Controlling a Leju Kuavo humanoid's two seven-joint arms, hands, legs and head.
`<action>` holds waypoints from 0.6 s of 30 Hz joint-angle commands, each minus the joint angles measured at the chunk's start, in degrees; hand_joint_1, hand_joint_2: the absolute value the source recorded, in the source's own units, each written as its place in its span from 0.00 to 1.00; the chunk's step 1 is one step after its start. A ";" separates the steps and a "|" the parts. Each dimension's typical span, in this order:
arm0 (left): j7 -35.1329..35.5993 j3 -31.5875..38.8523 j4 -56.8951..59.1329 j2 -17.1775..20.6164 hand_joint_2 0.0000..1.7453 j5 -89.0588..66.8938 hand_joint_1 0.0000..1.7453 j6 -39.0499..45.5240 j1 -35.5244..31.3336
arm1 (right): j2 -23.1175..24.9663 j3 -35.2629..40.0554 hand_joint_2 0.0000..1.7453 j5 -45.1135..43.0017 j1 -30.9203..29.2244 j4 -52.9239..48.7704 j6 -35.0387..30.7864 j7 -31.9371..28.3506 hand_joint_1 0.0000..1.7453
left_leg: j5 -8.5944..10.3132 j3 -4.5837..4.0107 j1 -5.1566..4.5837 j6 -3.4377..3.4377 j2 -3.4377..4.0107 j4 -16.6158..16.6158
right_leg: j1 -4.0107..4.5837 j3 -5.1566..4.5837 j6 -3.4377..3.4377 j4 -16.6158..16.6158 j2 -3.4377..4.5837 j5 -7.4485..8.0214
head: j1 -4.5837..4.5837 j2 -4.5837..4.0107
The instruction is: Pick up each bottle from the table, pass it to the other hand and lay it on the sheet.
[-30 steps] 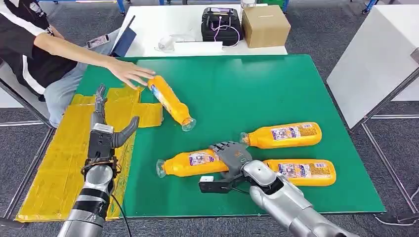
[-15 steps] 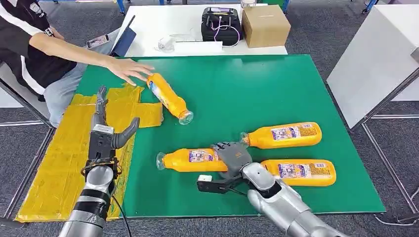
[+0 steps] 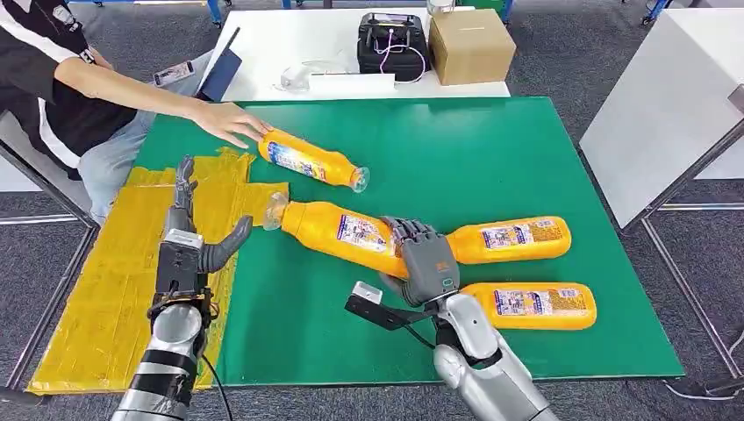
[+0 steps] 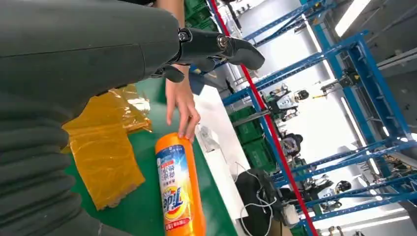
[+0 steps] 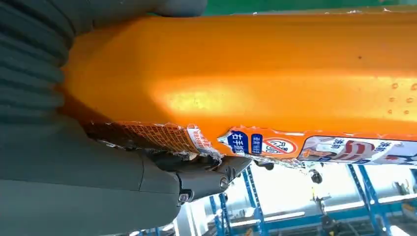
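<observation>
Grey carpet [image 3: 544,53] surrounded the green worktop [image 3: 456,149], with a white table [image 3: 289,44] behind it carrying a black case [image 3: 392,44] and a cardboard box [image 3: 471,44], and another white table [image 3: 667,105] off to the robot's right. Along the worktop's left side lay the yellow sheet [image 3: 105,281], crinkled and patched from several pieces. A seated person [image 3: 53,79] reached in from the far left, one hand [image 3: 230,121] touching the base of an orange bottle [image 3: 311,161] that lay on the green just beyond the sheet, cap pointing right. The held bottle [image 3: 338,230] was lifted off the worktop, tilted, its clear cap toward the sheet and just beside the left thumb; the right hand [image 3: 425,263] gripped it around the base end, fingers wrapped over the body. Two more bottles rested flat on the green to the right: the far bottle [image 3: 513,240] and, nearer the robot, the near bottle [image 3: 535,305], partly behind the right wrist. The left hand [image 3: 189,237] stood upright above the sheet's edge, fingers spread, thumb out, holding nothing.
</observation>
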 commanded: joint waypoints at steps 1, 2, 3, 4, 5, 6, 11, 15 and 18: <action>0.38 -1.30 0.58 -0.06 1.00 0.14 0.00 -0.27 -0.72 | 0.14 -2.09 1.00 -0.18 -0.37 -0.75 -0.03 -0.42 1.00 | -0.09 0.26 0.11 -0.05 0.09 -0.03 | 0.13 0.35 -0.06 -0.16 -0.03 -0.05 | 0.00 0.00; 0.38 -1.30 0.58 -0.06 1.00 0.14 0.00 -0.27 -0.72 | 0.14 -2.09 1.00 -0.18 -0.37 -0.75 -0.03 -0.42 1.00 | -0.02 0.06 0.01 -0.01 0.02 -0.01 | 0.01 0.09 -0.02 -0.03 -0.03 -0.03 | 0.00 0.00; 0.38 -1.30 0.58 -0.06 1.00 0.14 0.00 -0.27 -0.72 | 0.14 -2.09 1.00 -0.18 -0.37 -0.75 -0.03 -0.42 1.00 | -0.08 0.17 0.08 -0.04 0.07 0.00 | 0.10 0.24 -0.04 -0.10 -0.01 -0.05 | 0.00 0.00; 0.49 -1.40 0.60 0.01 1.00 0.29 0.00 -0.50 -0.72 | 0.49 -2.67 1.00 -0.14 -0.17 -0.75 -0.66 -1.09 1.00 | -0.06 0.15 0.05 -0.03 0.07 -0.01 | 0.06 0.20 -0.03 -0.08 -0.01 -0.05 | 0.00 0.00; 0.82 -2.02 0.05 0.07 1.00 1.93 0.00 -2.88 -0.48 | 1.07 -4.10 1.00 -0.74 0.51 -1.36 -1.98 -2.16 1.00 | -0.05 0.11 0.03 -0.02 0.04 -0.01 | 0.04 0.16 -0.02 -0.05 -0.03 -0.05 | 0.00 0.00; 0.83 -2.89 -1.09 0.13 1.00 3.02 0.00 -4.70 -0.01 | 1.30 -5.15 1.00 -1.19 1.14 -2.16 -2.80 -2.94 1.00 | -0.08 0.19 0.07 -0.04 0.08 -0.02 | 0.09 0.25 -0.04 -0.11 -0.01 -0.05 | 0.00 0.00; 2.05 -7.71 -6.52 1.10 1.00 6.62 0.00 -10.37 2.03 | 2.62 -9.54 1.00 -3.61 3.87 -6.04 -6.14 -6.43 1.00 | -0.10 0.17 0.06 -0.03 0.01 0.00 | 0.08 0.25 -0.03 -0.09 -0.06 -0.09 | 0.00 0.00; 2.67 -11.71 -9.16 2.50 1.00 9.86 0.00 -16.30 3.47 | 3.40 -10.92 1.00 -6.06 5.25 -7.26 -7.56 -9.80 1.00 | -0.06 0.08 0.02 -0.02 0.01 -0.01 | 0.04 0.14 -0.02 -0.05 -0.05 -0.05 | 0.00 0.00; 3.01 -14.48 -10.35 2.59 1.00 10.72 0.00 -18.02 4.00 | 4.05 -12.23 1.00 -13.19 6.47 -8.94 -7.15 -14.10 1.00 | -0.05 0.05 0.02 -0.02 0.02 -0.01 | 0.03 0.09 -0.02 -0.05 -0.02 -0.04 | 0.00 0.00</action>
